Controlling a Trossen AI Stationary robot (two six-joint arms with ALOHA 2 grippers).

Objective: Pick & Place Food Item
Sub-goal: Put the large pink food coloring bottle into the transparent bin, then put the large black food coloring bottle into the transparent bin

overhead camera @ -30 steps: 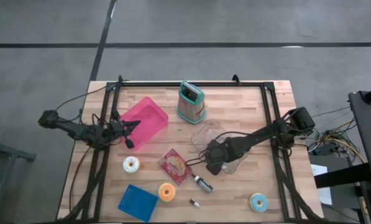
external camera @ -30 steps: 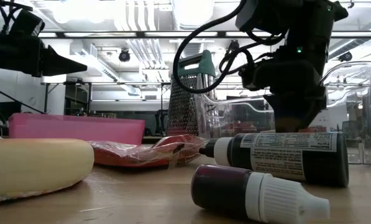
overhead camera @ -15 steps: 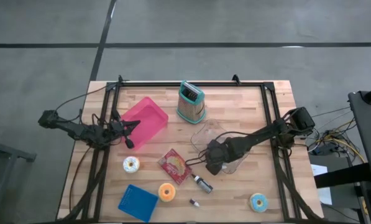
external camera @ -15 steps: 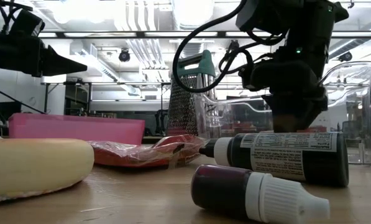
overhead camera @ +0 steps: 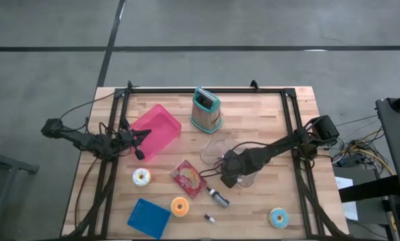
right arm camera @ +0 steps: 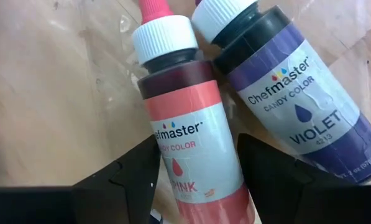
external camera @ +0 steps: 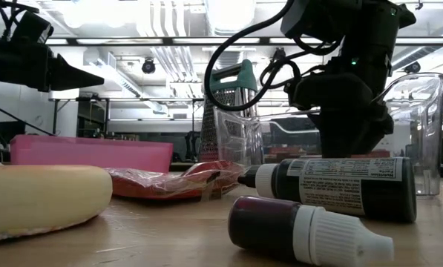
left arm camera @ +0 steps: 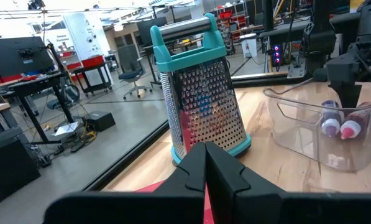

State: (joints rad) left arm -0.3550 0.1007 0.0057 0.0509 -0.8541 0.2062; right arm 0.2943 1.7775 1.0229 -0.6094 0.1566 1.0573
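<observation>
A clear plastic container (overhead camera: 214, 151) stands mid-table with a pink food-colour bottle (right arm camera: 188, 118) and a violet one (right arm camera: 284, 93) lying on its floor. My right gripper (overhead camera: 230, 173) reaches down inside it and has opened part way around the pink bottle; the low view shows the gripper (external camera: 347, 141) within the container's walls. My left gripper (overhead camera: 138, 144) is shut and empty in the air beside the pink bin (overhead camera: 156, 130). Both bottle caps show in the left wrist view (left arm camera: 340, 127). My right gripper has the pink bottle's labelled body (right arm camera: 194, 162) between its two parted fingers (right arm camera: 135, 171), not pinched, below the white cap. The fingers come from above and lie across the bottle. The bottle lies on its side on the container's floor, next to the violet bottle.
A teal-handled grater (overhead camera: 206, 110) stands behind the container. A red food packet (overhead camera: 188, 177), three doughnuts (overhead camera: 141, 177) (overhead camera: 179, 206) (overhead camera: 278, 217), a blue square (overhead camera: 149, 217), a dark bottle (overhead camera: 218, 197) and a small bottle (overhead camera: 208, 217) lie on the near half.
The clear container has slid a little toward the table's left edge in the last half second, its walls shifting around my right gripper, which has stayed about where it was inside it.
</observation>
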